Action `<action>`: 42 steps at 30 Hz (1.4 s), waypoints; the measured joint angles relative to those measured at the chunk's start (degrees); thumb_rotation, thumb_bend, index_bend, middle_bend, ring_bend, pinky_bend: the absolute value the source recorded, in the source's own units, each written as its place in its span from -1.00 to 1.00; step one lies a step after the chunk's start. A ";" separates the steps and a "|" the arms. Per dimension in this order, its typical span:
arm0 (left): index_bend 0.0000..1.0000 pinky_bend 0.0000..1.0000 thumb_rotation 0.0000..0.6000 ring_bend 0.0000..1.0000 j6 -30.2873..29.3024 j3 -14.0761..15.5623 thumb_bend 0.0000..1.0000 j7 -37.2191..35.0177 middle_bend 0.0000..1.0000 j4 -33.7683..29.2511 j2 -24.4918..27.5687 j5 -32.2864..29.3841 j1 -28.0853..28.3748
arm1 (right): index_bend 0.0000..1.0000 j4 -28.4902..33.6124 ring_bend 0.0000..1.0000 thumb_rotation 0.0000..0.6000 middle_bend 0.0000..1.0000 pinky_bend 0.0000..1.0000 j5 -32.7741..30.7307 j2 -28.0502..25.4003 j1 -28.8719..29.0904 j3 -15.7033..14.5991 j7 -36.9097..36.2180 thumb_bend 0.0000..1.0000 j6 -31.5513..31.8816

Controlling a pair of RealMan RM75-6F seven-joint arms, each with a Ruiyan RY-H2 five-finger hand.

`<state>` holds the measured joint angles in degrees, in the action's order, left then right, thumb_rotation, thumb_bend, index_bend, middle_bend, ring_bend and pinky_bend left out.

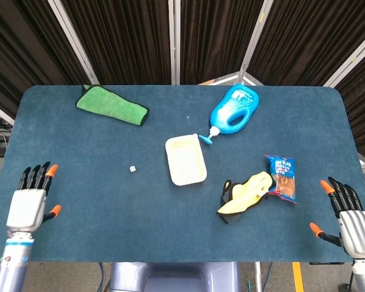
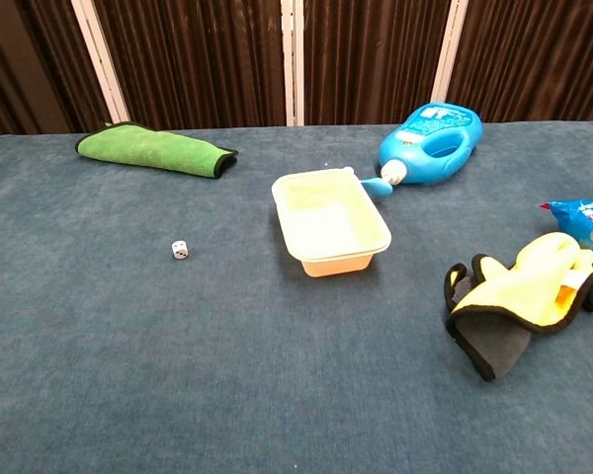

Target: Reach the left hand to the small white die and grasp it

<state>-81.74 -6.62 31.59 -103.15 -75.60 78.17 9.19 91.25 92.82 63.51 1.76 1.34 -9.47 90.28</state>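
The small white die lies on the blue table, left of centre; the chest view shows the die too. My left hand hovers over the table's near left corner, empty, fingers spread, well to the left of the die and nearer to me. My right hand stays at the near right corner, empty, fingers apart. Neither hand appears in the chest view.
A cream tray sits right of the die. A green cloth lies at the back left, a blue bottle on its side behind the tray. A yellow glove and a blue snack bag lie at the right.
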 measured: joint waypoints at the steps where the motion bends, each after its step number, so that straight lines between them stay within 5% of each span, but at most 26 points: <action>1: -0.64 -1.00 1.00 -1.00 0.79 -1.07 -0.48 1.40 -1.00 -0.08 -1.07 -1.44 1.12 | -0.88 0.10 -1.00 1.00 -1.00 -1.00 -0.09 -0.10 0.12 0.04 -0.22 -0.79 -0.23; 12: -0.52 -1.00 1.00 -1.00 8.73 -8.40 -0.43 17.15 -1.00 2.31 -10.91 -16.29 13.68 | -0.88 -0.05 -1.00 1.00 -1.00 -1.00 -1.15 -0.90 0.58 0.42 -2.88 -0.79 -1.17; 19: -0.33 -1.00 1.00 -1.00 10.38 -11.26 -0.39 25.50 -1.00 11.28 -21.38 -25.48 22.14 | -0.88 -0.17 -1.00 1.00 -1.00 -1.00 -1.97 -1.53 0.76 0.64 -4.56 -0.79 -1.81; 26: -0.26 -1.00 1.00 -1.00 11.12 -13.17 -0.31 28.56 -1.00 19.73 -29.25 -32.13 28.32 | -0.88 -0.38 -1.00 1.00 -1.00 -1.00 -2.22 -1.96 0.76 0.69 -6.08 -0.79 -1.95; 42: -0.15 -1.00 1.00 -1.00 11.27 -14.99 -0.31 26.77 -1.00 35.34 -39.92 -35.90 35.54 | -0.88 -0.23 -1.00 1.00 -1.00 -1.00 -1.74 -2.62 0.67 0.50 -7.53 -0.80 -1.75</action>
<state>-70.48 -21.62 58.36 -67.81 -115.52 42.26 44.73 91.02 91.08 60.89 2.44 1.84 -17.01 88.53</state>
